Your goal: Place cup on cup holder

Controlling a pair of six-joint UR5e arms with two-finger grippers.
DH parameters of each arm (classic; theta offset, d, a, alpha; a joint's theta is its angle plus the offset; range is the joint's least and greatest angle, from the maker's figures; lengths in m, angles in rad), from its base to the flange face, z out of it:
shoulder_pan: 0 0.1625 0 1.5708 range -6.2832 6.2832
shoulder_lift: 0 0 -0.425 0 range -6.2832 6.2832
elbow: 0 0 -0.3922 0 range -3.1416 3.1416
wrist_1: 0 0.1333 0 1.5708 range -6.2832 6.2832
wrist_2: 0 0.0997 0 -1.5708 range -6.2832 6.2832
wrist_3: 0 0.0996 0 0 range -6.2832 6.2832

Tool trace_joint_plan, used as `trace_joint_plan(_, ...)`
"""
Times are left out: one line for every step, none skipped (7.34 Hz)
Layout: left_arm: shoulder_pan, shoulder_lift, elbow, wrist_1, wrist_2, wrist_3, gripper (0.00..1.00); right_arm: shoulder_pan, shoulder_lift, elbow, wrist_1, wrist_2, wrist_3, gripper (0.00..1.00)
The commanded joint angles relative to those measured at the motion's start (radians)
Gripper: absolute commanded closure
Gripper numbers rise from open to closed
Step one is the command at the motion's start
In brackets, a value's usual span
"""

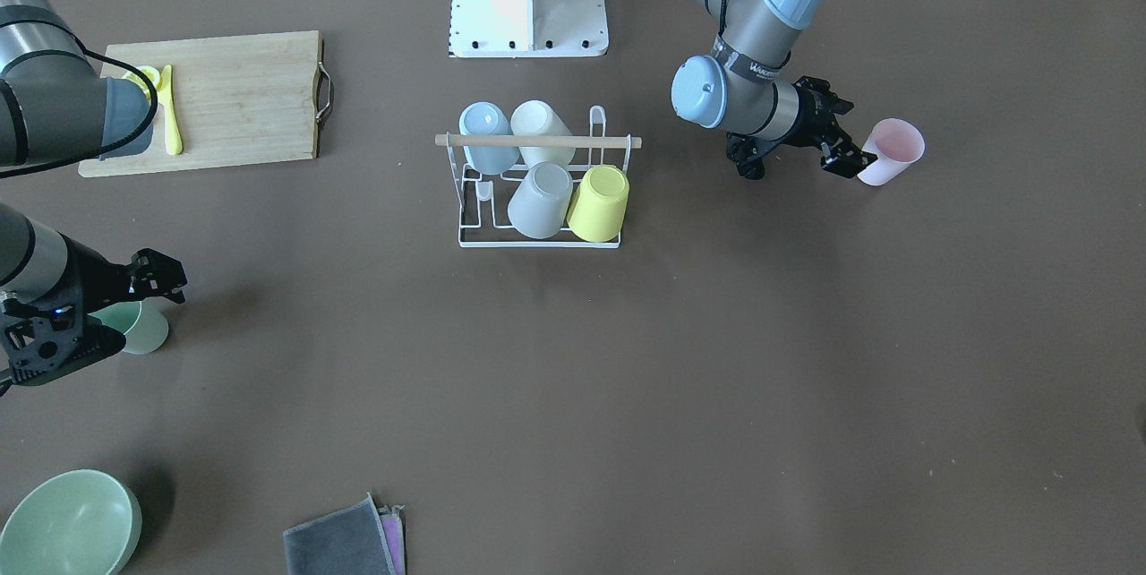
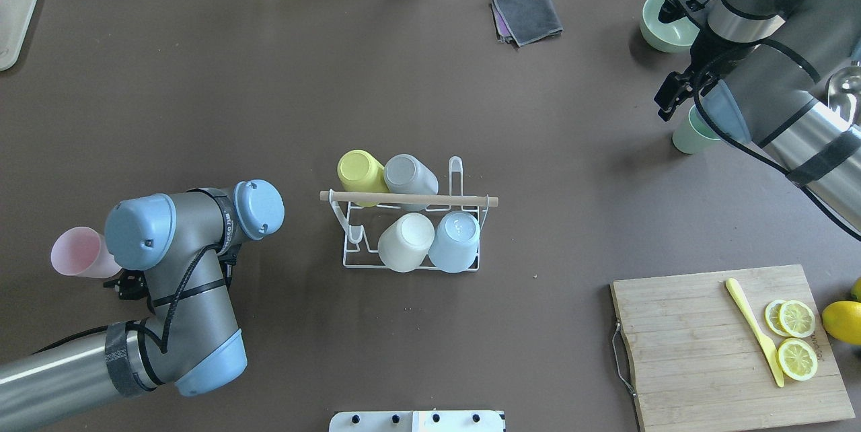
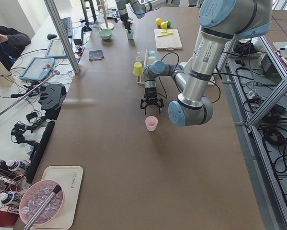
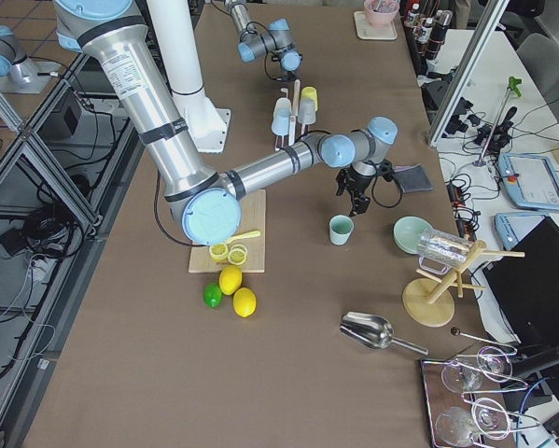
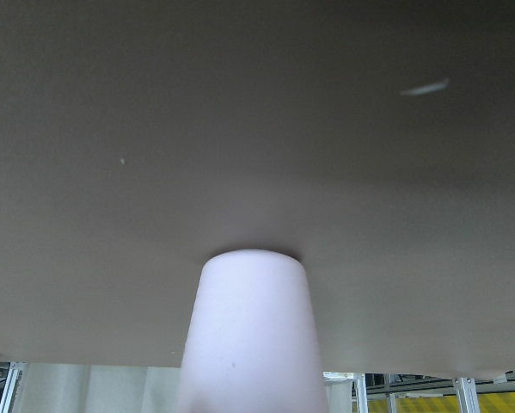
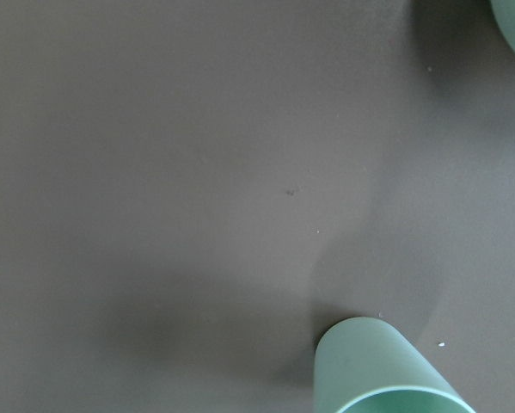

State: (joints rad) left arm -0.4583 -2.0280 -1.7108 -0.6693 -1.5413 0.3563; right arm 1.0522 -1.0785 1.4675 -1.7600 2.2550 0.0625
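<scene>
Sitting nearest the robot on its right, one wooden cutting board [image 2: 699, 351] is carrying one yellow knife [image 2: 753, 331] and three lemon slices [image 2: 797, 358]. Two whole lemons [image 4: 230, 278] and one lime [image 4: 212, 295] are lying beside it.

On the robot's left, one pale pink cup [image 2: 77, 252] is standing upright on the counter [image 2: 269, 82], mouth up. The left tool [image 1: 849, 138] is hanging just above it, fingers spread wide, gripping nothing.

Mid-counter the cup holder [image 2: 410, 198] is standing: a small white wire rack with upright pegs and a light wooden rod running across the top. Four cups are sitting upside down on it. The cream cup [image 2: 405, 241] and blue cup [image 2: 455, 240] are on the robot's side of the rod, the yellow cup [image 2: 361, 171] and grey cup [image 2: 410, 174] on the far side. One bare peg is showing beside the cream cup.

Further out on the right, one mint green cup [image 2: 689, 134] is standing upright on the counter. The right tool [image 4: 354, 207] is hanging over it, fingers wide apart, gripping nothing.

Six cups total: four racked, two loose.

Farthest out, one green bowl [image 2: 666, 31] and one folded cloth stack [image 2: 528, 13], grey on top, are lying.
</scene>
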Motion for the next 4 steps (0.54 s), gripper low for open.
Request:
trace_joint_plan(0.001, 0.047, 0.014, -0.068, 0.001, -0.002, 0.02, 0.0, 0.031, -0.032, -0.113, -0.034, -0.102, 0.04)
trace_joint_plan(0.001, 0.049, 0.045, -0.1, 0.001, 0.0, 0.02, 0.012, 0.051, -0.079, -0.115, -0.041, -0.16, 0.04)
trace_joint_plan(0.001, 0.057, 0.06, -0.127, 0.001, 0.001, 0.02, 0.032, 0.121, -0.173, -0.118, -0.04, -0.18, 0.03)
trace_joint_plan(0.001, 0.063, 0.06, -0.137, 0.001, 0.001, 0.02, 0.038, 0.185, -0.267, -0.154, -0.041, -0.22, 0.03)
